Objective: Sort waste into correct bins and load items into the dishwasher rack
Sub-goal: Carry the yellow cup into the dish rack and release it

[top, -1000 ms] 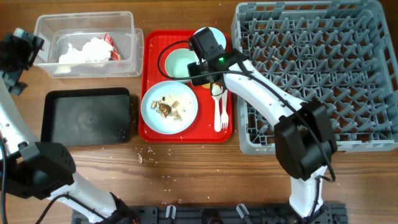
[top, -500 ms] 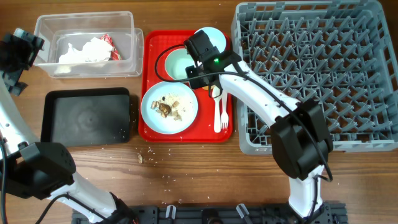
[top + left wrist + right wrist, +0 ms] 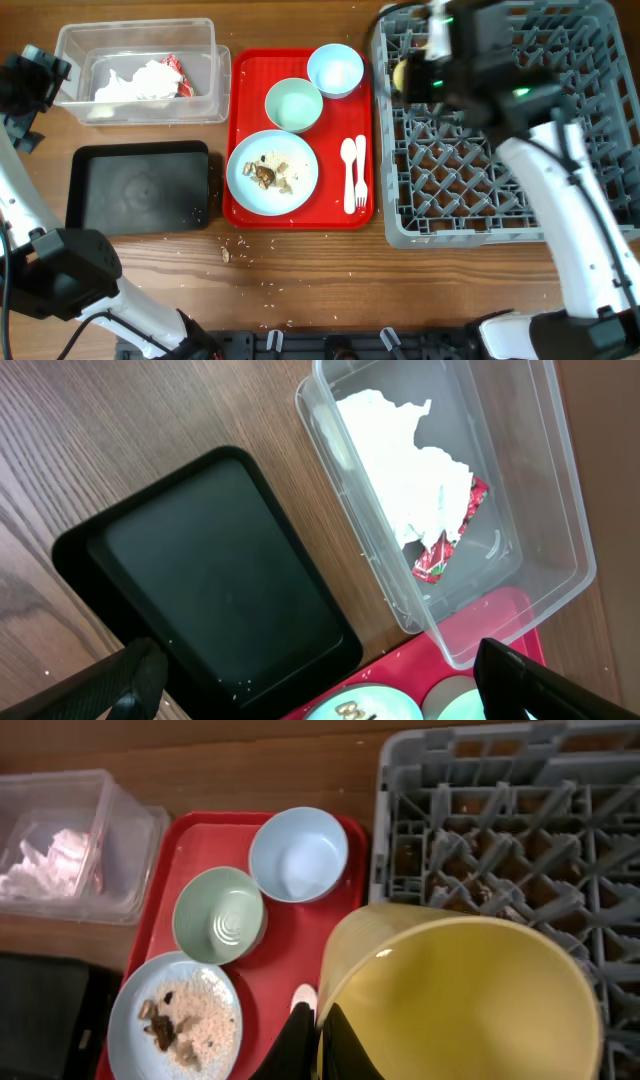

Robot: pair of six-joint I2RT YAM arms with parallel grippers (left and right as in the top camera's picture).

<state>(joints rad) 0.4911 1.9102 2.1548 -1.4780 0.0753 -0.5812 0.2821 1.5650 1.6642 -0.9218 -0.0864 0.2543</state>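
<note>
Cup (image 3: 460, 1010), yellow, clamped in right pincer (image 3: 318, 1035) above dishwasher rack (image 3: 440, 190) edge.

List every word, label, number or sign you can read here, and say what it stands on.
No text here can be read.
wrapper in the clear tub: red with white print, too small and blurred to read.
cup and rack: no lettering visible.
</note>
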